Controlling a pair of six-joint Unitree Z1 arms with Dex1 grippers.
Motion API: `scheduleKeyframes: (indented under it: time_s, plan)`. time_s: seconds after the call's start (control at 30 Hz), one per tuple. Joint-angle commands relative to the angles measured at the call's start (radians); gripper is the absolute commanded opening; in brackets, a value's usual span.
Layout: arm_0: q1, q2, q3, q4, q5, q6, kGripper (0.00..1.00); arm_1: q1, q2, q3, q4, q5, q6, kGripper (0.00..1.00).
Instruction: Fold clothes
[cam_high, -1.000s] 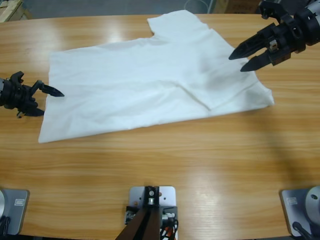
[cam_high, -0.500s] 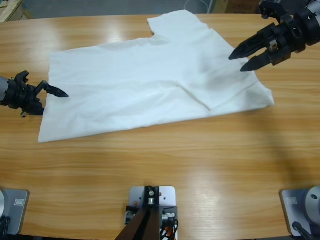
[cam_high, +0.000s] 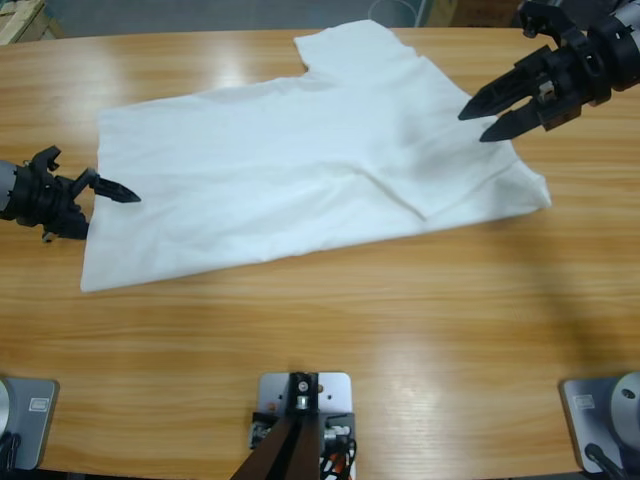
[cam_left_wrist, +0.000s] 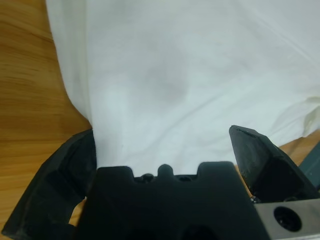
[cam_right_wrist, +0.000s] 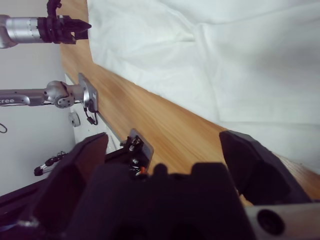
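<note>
My left end effector (cam_high: 112, 200): lower jaw hidden under the T-shirt (cam_high: 300, 170) edge. Shirt's chest text not discernible. My right arm is cut off at the far right edge.

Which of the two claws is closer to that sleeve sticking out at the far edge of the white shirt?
The right gripper. It hovers open over the T-shirt beside that sleeve. The left gripper is open at the opposite end, over the hem.

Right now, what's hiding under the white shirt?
Only the wooden table shows around the shirt. The shirt lies flat, with no bumps showing, but the cloth covers whatever is beneath it, so I cannot see under it.
</note>
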Motion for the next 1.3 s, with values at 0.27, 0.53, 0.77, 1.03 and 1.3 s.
scheduleKeyframes:
  time_s: [0.27,0.53,0.77,1.03,1.3]
  plan:
    - [-0.028,-0.029,0.034,-0.004,-0.015,-0.032,0.362,0.013,-0.001,0.028,-0.023,0.02,0.016,0.471]
    - [-0.023,-0.031,0.035,-0.004,-0.021,-0.03,0.0,0.013,-0.002,0.026,-0.023,0.024,0.018,0.308]
    - [0.072,-0.095,-0.074,0.033,-0.017,0.027,0.89,0.004,0.022,-0.019,-0.008,0.043,0.036,0.885]
    - [0.229,0.024,-0.463,0.326,-0.006,0.223,0.964,-0.111,0.07,-0.206,0.129,0.044,0.001,0.883]
    - [0.295,0.235,-0.68,0.39,-0.028,0.22,0.965,-0.146,0.239,-0.596,0.303,0.053,0.03,0.888]
